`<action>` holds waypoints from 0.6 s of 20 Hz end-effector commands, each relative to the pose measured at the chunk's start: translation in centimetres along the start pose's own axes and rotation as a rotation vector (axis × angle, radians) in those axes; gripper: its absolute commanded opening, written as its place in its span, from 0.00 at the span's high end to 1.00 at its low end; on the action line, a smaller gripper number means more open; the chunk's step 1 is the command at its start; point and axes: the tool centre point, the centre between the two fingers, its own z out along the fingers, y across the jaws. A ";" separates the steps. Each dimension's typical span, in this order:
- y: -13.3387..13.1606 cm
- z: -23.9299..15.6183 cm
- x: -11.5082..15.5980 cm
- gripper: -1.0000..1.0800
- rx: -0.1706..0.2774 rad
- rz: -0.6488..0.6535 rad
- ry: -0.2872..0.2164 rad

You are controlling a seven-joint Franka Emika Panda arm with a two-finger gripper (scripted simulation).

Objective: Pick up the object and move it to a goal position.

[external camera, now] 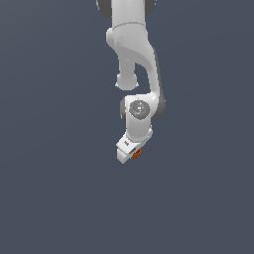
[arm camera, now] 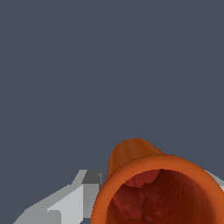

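Observation:
The object is a tiny orange-red cup. In the exterior view it shows only as a small spot at the tip of my white gripper, which hangs tilted below the arm's wrist. In the wrist view the cup is very close, its dark hollow mouth facing the camera. A grey-white finger lies against one side of it and a sliver of the other finger shows at the opposite side. The gripper is shut on the cup.
Around the arm there is only a plain dark blue-grey background. No goal marker, table edge or other object shows in either view.

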 end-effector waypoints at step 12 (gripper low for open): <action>-0.8 -1.9 -4.0 1.00 0.000 0.000 0.000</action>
